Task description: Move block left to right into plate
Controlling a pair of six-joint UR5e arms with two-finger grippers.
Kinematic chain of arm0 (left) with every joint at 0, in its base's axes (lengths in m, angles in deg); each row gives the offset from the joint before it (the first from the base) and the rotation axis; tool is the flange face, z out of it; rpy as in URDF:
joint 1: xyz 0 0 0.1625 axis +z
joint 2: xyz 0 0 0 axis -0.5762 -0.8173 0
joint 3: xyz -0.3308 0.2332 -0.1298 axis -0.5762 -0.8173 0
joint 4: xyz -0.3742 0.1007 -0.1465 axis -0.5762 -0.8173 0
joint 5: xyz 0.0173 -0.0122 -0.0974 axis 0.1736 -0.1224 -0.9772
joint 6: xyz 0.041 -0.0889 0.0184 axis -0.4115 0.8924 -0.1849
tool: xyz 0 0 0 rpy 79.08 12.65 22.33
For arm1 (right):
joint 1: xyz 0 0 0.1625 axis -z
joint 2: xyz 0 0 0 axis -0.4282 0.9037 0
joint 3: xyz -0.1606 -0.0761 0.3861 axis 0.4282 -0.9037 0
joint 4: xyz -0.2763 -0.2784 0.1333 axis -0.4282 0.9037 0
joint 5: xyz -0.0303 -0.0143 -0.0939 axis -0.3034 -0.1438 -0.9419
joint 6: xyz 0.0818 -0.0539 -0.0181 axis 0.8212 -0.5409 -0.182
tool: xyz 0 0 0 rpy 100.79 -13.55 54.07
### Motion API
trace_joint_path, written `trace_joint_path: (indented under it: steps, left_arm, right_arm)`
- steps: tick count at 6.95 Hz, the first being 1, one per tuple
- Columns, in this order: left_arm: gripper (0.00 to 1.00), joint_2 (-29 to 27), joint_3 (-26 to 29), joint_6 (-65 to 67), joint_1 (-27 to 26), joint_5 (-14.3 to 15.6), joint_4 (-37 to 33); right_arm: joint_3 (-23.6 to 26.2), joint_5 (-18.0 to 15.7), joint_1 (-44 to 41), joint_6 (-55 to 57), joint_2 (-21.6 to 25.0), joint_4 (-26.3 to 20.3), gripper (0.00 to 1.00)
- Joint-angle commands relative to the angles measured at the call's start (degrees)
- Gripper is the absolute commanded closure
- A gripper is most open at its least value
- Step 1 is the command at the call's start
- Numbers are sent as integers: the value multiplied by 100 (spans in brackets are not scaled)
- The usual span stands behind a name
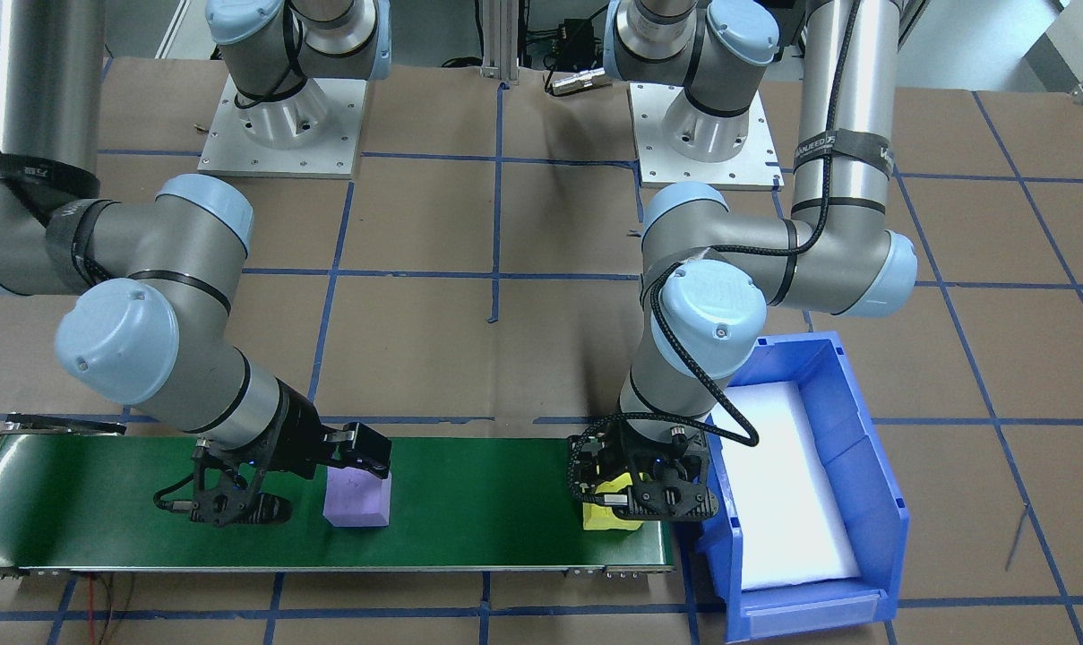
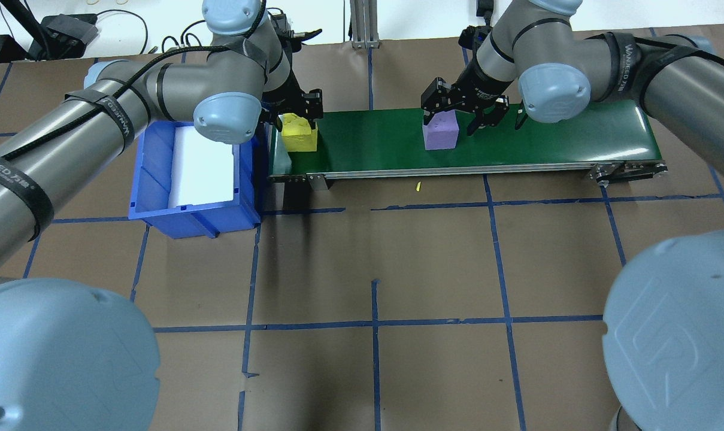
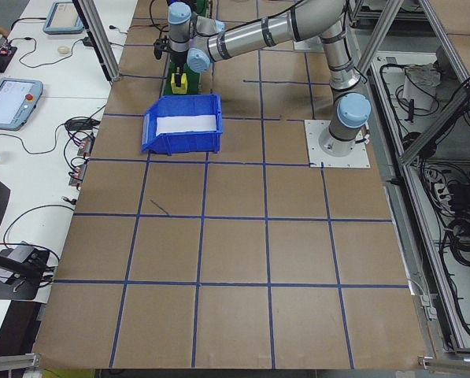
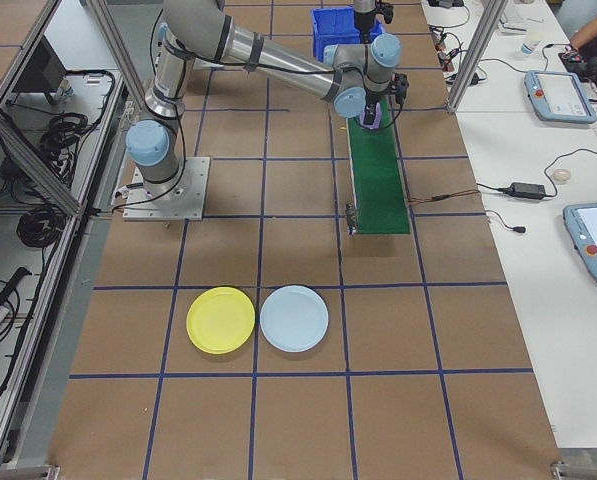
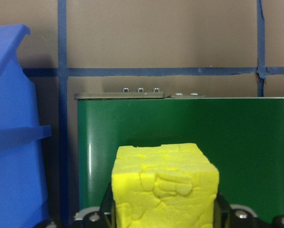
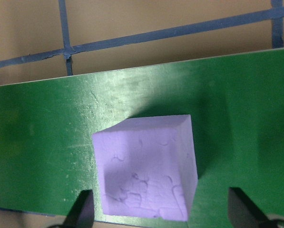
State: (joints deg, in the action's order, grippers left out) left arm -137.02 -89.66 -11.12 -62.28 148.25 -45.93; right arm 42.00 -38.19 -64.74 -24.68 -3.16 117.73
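A yellow block (image 5: 164,187) stands on the green belt (image 2: 547,137) at its end by the blue bin, and my left gripper (image 1: 635,500) is open around it, its fingers on both sides. A purple block (image 2: 439,131) rests further along the belt. My right gripper (image 2: 457,123) is open over it: in the right wrist view the purple block (image 6: 146,168) lies close to one fingertip and well clear of the other. The yellow plate (image 4: 220,320) lies on the brown table far from the belt, seen only in the exterior right view.
A blue bin (image 1: 872,466) with a white liner sits against the belt's end beside my left gripper. A pale blue plate (image 4: 294,318) lies next to the yellow one. Blue tape lines cross the table. Cables and tablets line the side benches.
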Motion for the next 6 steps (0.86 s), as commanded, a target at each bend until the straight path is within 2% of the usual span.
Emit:
trace_joint_path:
  steps: [1,2,3,4,6]
  left_arm:
    - [0,381,-1,-74,0,15,-109]
    - [0,819,25,-110,43,15,-745]
    - [0,1241,-70,-415,261,146,-1160]
    - [0,1541,-124,-722,568,390,-1713]
    - [0,2576,-421,-778,861,393,-2628]
  right_arm:
    - [47,-61,0,-7,-95,56,0]
    - [99,-236,0,-111,-104,195,32]
    - [22,-1047,52,-487,-26,205,77]
    - [-14,-1742,392,-1526,166,197,82]
    - [117,-2195,1777,-4204,798,-135,80]
